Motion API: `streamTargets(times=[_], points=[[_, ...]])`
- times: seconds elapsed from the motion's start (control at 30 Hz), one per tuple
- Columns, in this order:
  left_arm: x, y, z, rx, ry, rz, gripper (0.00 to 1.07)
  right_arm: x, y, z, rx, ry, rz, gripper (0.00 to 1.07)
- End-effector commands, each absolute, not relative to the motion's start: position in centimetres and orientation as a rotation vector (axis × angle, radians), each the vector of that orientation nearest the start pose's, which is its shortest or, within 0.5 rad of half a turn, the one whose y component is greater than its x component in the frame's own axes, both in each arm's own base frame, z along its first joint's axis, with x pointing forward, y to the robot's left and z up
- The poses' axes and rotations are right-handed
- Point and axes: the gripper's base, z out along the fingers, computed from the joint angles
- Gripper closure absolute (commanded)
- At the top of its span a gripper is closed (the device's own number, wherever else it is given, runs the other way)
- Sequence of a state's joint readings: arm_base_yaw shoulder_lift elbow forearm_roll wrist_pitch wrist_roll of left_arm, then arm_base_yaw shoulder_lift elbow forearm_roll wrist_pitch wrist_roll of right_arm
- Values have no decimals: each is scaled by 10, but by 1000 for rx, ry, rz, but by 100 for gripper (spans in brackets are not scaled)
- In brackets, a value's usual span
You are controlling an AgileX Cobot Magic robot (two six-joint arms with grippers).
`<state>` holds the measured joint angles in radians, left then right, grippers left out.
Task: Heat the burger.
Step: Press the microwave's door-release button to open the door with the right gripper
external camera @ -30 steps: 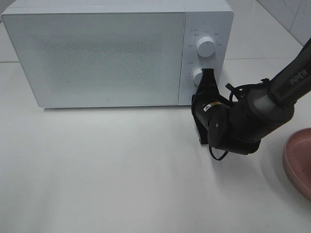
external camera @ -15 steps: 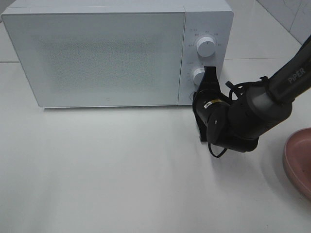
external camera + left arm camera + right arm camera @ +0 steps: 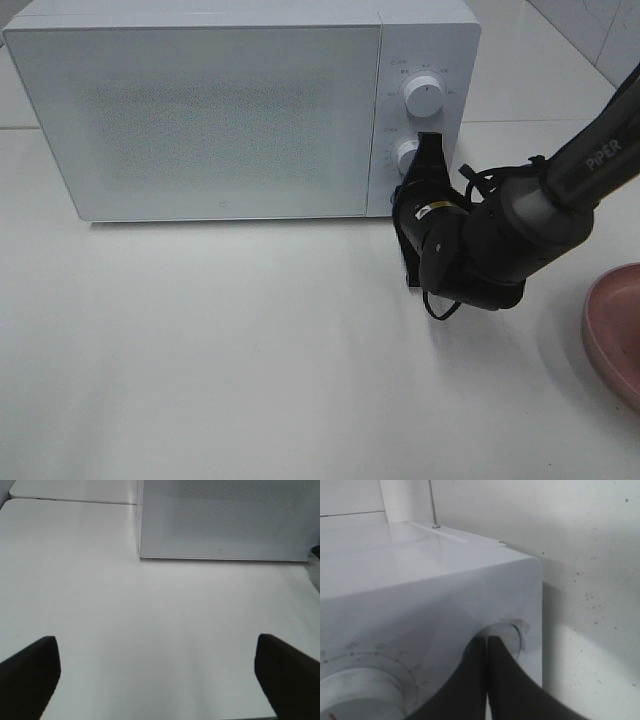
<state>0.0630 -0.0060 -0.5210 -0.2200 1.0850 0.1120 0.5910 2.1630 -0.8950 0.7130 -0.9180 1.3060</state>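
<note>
R gripper (image 3: 431, 152): jaws together, tips against microwave (image 3: 200, 110) lower knob (image 3: 405, 156); wrist has edged up-left in the last sec, prob. opening door.
L gripper (image 3: 157, 675): jaws apart, idle.
Burger: not visible; door shut.

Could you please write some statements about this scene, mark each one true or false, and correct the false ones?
1. The door of the microwave is closed. True.
2. The right gripper is wide open and far from the microwave. False: it is shut, with its tips at the lower knob.
3. The burger lies on the pink plate. False: the visible part of the plate is bare, and no burger is in view.
4. The left gripper is open above the table. True.
</note>
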Motion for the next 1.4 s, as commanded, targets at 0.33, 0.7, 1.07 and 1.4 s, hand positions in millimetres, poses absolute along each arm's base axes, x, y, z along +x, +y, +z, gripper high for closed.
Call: streamTargets(times=[0.33,0.7,1.07,1.4], points=[[-11,-18,282,65,1998,-154,9,361,174,115,1308,1207,1159,107],[-11,-18,282,66,1998,-153,9,383,174,120,1262,1121,1132,107],[-11,-18,282,66,1998,-153,9,384,170,118,1265,1133,1114,107],[-11,-18,282,66,1998,-153,9,375,169,107,1327,1208,1111,107]])
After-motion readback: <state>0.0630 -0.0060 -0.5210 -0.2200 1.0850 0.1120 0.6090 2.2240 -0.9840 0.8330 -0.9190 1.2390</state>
